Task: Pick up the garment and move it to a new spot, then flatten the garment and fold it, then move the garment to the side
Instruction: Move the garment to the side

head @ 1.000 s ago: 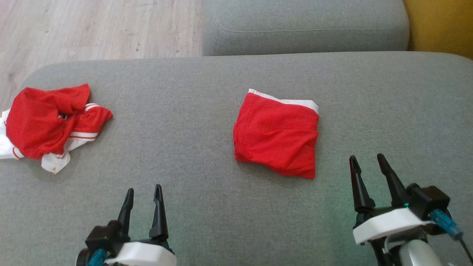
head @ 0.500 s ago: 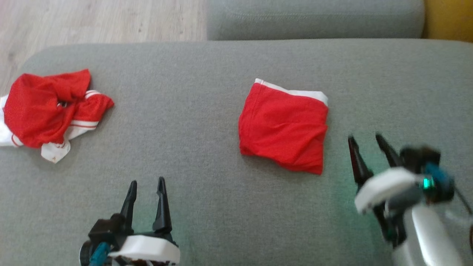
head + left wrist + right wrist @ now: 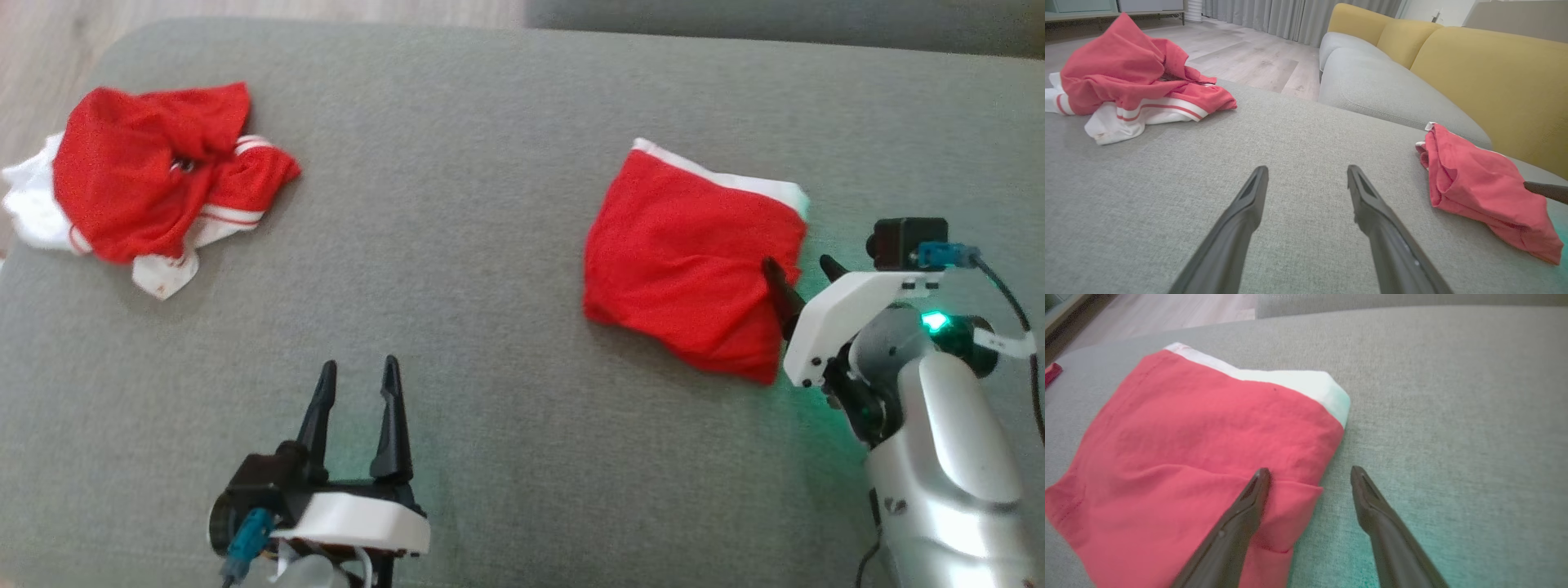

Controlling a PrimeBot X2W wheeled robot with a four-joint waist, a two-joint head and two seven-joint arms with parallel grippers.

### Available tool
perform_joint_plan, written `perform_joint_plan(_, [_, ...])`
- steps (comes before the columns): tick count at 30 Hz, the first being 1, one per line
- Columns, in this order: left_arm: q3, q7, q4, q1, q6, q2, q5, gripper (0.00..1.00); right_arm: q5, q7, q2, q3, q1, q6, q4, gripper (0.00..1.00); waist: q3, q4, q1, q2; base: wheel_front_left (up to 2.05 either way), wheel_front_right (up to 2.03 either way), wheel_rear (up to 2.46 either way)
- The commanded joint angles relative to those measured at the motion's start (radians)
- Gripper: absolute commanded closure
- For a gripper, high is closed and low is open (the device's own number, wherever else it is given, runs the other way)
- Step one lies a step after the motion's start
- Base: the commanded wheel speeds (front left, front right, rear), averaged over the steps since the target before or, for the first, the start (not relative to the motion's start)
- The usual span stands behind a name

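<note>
A folded red garment [image 3: 686, 261] with a white band along its far edge lies flat on the grey cushion [image 3: 490, 122], right of centre. My right gripper [image 3: 800, 265] is open at its right edge. In the right wrist view one finger [image 3: 1241, 514] hangs over the red cloth [image 3: 1188, 449] and the other over bare cushion, the gripper [image 3: 1308, 471] holding nothing. My left gripper [image 3: 359, 365] stands open over bare cushion at the lower left, well apart from the garment [image 3: 1478, 192]. It is open and bare in its own view too [image 3: 1306, 169].
A crumpled red and white garment [image 3: 155, 180] lies at the cushion's far left corner, also in the left wrist view [image 3: 1126, 81]. Wood floor [image 3: 1241, 53] lies beyond the cushion's edge. A second grey cushion and a yellow backrest [image 3: 1486, 73] stand to the right.
The head camera has tilted and turned, shifting the whole picture. My right gripper has moved forward from the near cushion to the folded garment's right edge. The left gripper has stayed open and still.
</note>
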Motion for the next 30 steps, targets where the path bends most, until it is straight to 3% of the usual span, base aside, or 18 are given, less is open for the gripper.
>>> perform_joint_plan(1, [0.034, -0.012, -0.025, -0.039, -0.004, -0.003, 0.015, 0.0, -0.002, 0.01, -0.001, 0.008, -0.056, -0.001, -0.011, 0.0, 0.022, 0.027, -0.0002, 0.0, 0.0, 0.0, 0.0])
perform_joint_plan(5, [0.039, -0.012, -0.024, -0.041, -0.015, -0.015, 0.029, 0.0, -0.004, 0.027, -0.001, -0.009, -0.08, -0.001, 0.046, 0.0, 0.038, 0.045, -0.0002, 0.0, 0.0, 0.0, 0.0])
perform_joint_plan(6, [0.041, -0.012, -0.025, -0.041, -0.017, -0.017, 0.032, 0.0, 0.003, 0.025, -0.001, -0.01, -0.085, -0.001, 0.055, 0.09, 0.04, 0.047, -0.0002, 0.0, 0.0, 0.0, 0.0])
perform_joint_plan(7, [0.041, -0.012, -0.025, -0.04, -0.019, -0.018, 0.036, 0.0, 0.012, 0.021, -0.001, -0.009, -0.089, -0.001, 0.062, 0.56, 0.043, 0.046, -0.0002, 0.0, 0.0, 0.0, 0.0])
perform_joint_plan(9, [0.039, -0.012, -0.027, -0.042, -0.025, -0.018, 0.044, 0.0, 0.018, 0.011, -0.001, -0.002, -0.095, -0.001, 0.07, 1.0, 0.05, 0.038, -0.0002, 0.0, 0.0, 0.0, 0.0])
perform_joint_plan(13, [0.028, -0.012, -0.035, -0.057, -0.035, -0.014, 0.06, 0.0, 0.015, -0.027, -0.011, 0.006, -0.103, -0.001, 0.052, 1.0, 0.071, -0.005, -0.0002, 0.0, 0.0, 0.0, 0.0])
perform_joint_plan(20, [0.005, -0.001, -0.064, -0.099, -0.041, -0.009, 0.084, 0.0, 0.033, -0.056, -0.086, 0.005, -0.096, -0.001, -0.021, 1.0, 0.115, -0.13, -0.0002, 0.0, 0.0, 0.0, 0.0])
perform_joint_plan(30, [-0.026, 0.061, -0.125, -0.166, -0.04, 0.025, 0.129, 0.0, 0.068, -0.067, -0.158, -0.041, -0.101, -0.001, -0.126, 1.0, 0.206, -0.361, -0.0002, 0.0, 0.0, 0.0, 0.0])
